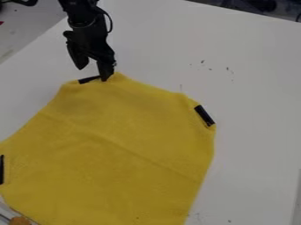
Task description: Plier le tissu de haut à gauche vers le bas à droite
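Yellow fabric cloth [117, 145] spread over the white, smooth-topped surface [253, 88], taking up the lower left and running out of view at the left and bottom. Faint crease slants across it, upper left to lower right. Short black strips: upper-left corner [87, 80], right corner [204, 115], left side [1, 169]. Black two-finger gripper [93, 73] hangs at the cloth's upper-left corner; jaws apart, one tip over the cloth's edge beside the strip. Contact: cannot tell. Small orange-brown rounded object [19, 221], lower left.

black robot arm [84, 19], thin looping black cable [110, 23], black two-fingered hand [93, 74]
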`<state>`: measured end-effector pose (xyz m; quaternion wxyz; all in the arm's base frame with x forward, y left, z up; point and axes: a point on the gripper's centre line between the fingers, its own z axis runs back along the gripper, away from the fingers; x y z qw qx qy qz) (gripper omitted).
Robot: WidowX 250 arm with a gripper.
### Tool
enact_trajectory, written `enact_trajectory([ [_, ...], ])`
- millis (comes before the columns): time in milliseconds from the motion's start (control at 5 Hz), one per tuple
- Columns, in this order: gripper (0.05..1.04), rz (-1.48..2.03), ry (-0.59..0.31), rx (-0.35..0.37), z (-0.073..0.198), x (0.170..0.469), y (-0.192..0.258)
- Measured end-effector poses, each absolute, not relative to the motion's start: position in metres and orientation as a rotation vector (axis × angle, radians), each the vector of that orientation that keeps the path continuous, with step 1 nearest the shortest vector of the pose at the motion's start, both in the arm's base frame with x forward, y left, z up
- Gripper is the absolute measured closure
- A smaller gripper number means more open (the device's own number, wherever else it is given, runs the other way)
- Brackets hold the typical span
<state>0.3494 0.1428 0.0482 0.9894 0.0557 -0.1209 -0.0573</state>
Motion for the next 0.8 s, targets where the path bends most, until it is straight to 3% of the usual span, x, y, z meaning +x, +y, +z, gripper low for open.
enact_trajectory([
  [800, 0.083, -0.175, -0.185, 0.123, 0.023, 0.367, 0.163],
])
